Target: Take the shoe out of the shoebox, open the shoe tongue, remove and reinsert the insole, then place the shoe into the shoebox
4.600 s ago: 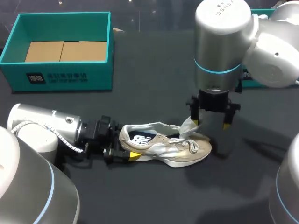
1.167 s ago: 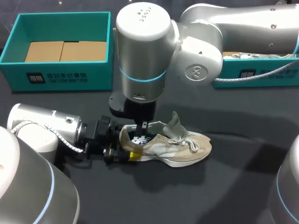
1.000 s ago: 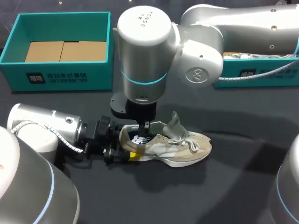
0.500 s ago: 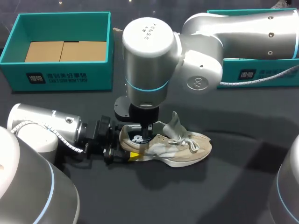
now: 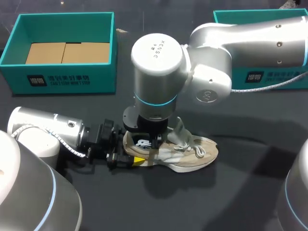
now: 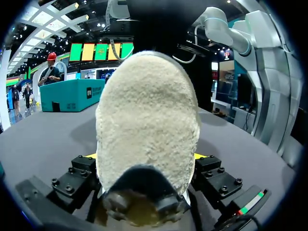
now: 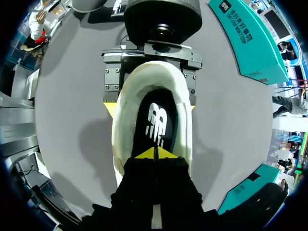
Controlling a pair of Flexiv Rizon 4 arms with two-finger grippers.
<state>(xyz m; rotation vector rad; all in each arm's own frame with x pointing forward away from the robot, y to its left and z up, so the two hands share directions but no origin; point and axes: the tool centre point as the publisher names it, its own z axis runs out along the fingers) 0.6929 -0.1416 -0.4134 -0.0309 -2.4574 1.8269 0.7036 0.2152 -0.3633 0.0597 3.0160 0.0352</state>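
Two pairs of fingers meet at the one shoe (image 5: 185, 153). The right arm's fingers (image 7: 146, 155) are pressed tip to tip with no gap, down in the shoe's mouth on the dark insole (image 7: 156, 122); whether they pinch it I cannot tell. The left arm's fingers (image 5: 137, 160) are clamped on the heel, one yellow tip on either side. The shoe stands on its sole near the middle of the dark worktop (image 5: 231, 192), toe pointing away from the left arm, tongue (image 5: 180, 126) sticking up. Two teal boxes sit along the far side, well apart from the shoe: the left box (image 5: 62, 79) with brown cardboard in it, and the right box (image 5: 269, 77) partly hidden behind the right arm.
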